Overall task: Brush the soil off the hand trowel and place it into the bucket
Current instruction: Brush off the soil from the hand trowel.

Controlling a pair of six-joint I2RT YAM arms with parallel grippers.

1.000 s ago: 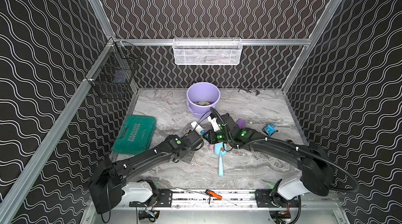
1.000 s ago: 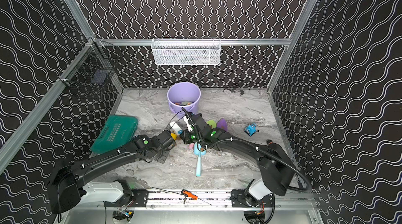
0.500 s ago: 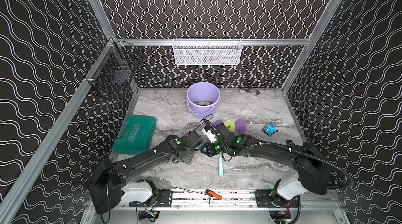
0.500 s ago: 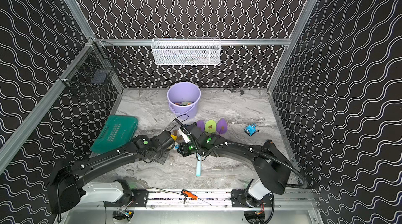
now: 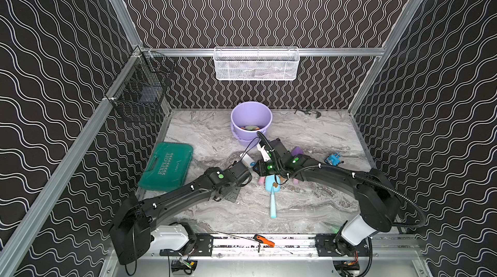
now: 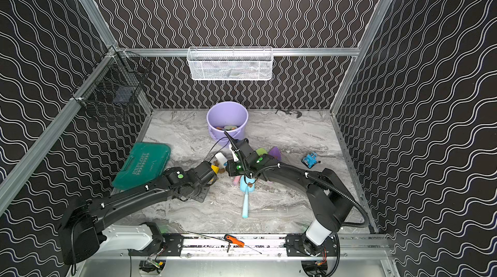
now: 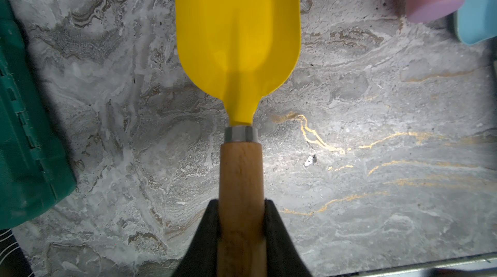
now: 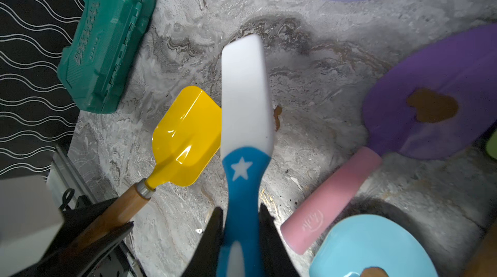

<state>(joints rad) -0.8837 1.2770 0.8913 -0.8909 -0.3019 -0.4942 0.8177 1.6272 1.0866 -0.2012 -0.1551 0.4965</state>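
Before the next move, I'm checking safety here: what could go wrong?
1. The brush in the right claw sits close beside the yellow trowel in the left claw; the arms could collide heading for the bucket.
2. Sweeping low could knock the soiled light-blue trowel lying nearby.

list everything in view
bucket: 1, lilac, back centre
yellow trowel: 1, yellow, in left gripper
brush: 1, white-blue, in right gripper
blue trowel: 1, light blue, mid table, soiled
purple trowels: 2, purple, mid table, soiled
lime trowel: 1, lime, beside purple
soil: several clumps, brown, blades and table
case: 1, green, table's left
mesh basket: 1, white, back rail
wire basket: 1, black, left wall
screwdriver: 1, orange-handled, front rail
left gripper: 1, black, shut
right gripper: 1, black, shut
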